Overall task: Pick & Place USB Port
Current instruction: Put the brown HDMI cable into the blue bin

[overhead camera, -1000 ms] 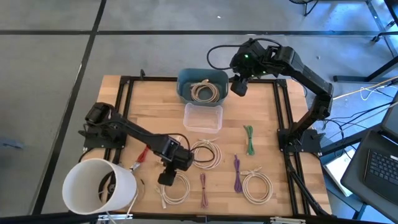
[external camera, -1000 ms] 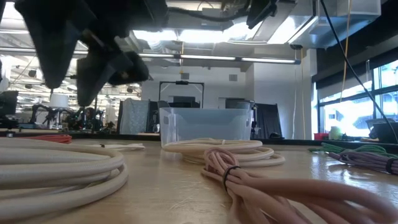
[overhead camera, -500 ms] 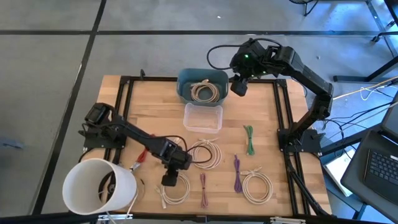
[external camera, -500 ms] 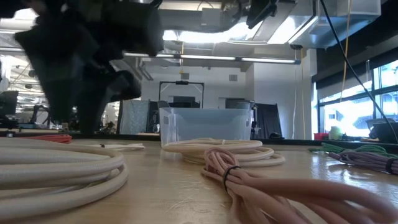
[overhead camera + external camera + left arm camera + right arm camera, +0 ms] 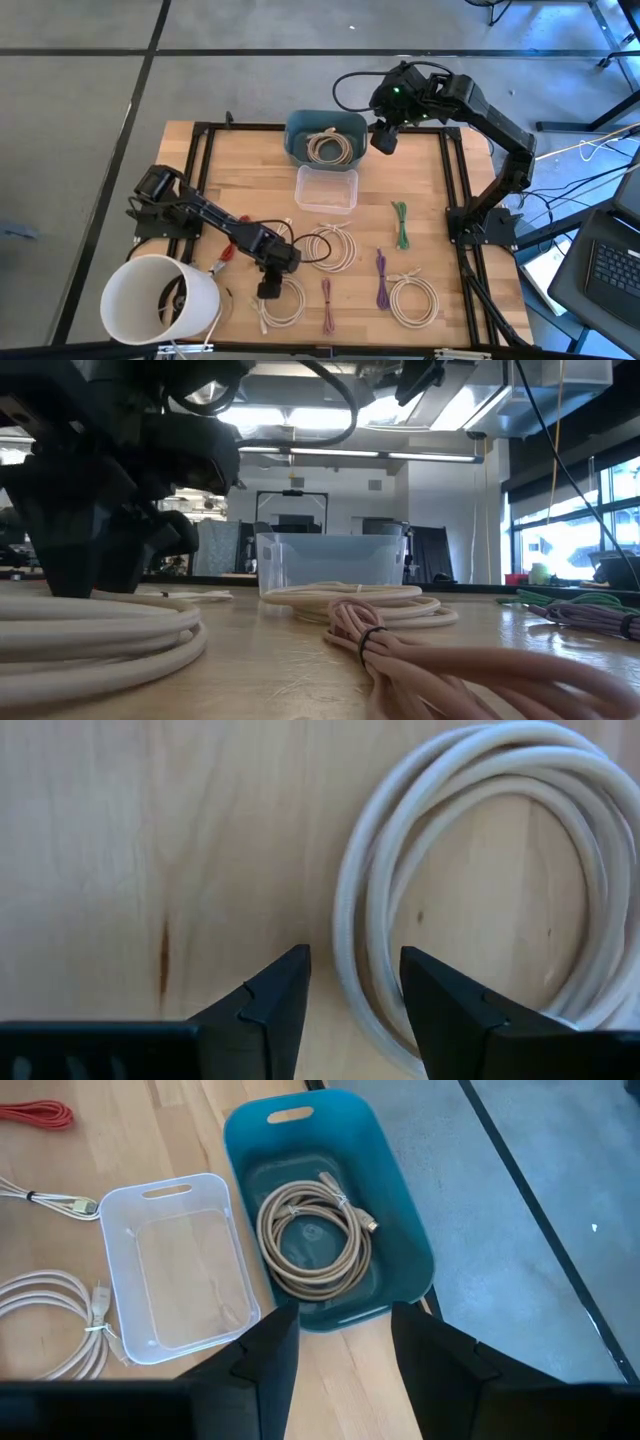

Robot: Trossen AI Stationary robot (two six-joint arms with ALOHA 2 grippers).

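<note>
Two parted fingers of the left gripper [image 5: 268, 290] are lowered beside the coiled white cable [image 5: 480, 880]; the right gripper [image 5: 384, 138], fingers apart, is held high beside the blue plastic bin [image 5: 300, 128].

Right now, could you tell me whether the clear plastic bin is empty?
Empty: the right wrist view shows only the bare bottom of the clear bin, while the blue bin holds a coiled cable.

Bin [image 5: 295, 140] at counter [image 5: 240, 180] rear holds coiled cable [image 5: 326, 148]; tray [image 5: 326, 189] just in front; bucket [image 5: 160, 299] front-left.
</note>
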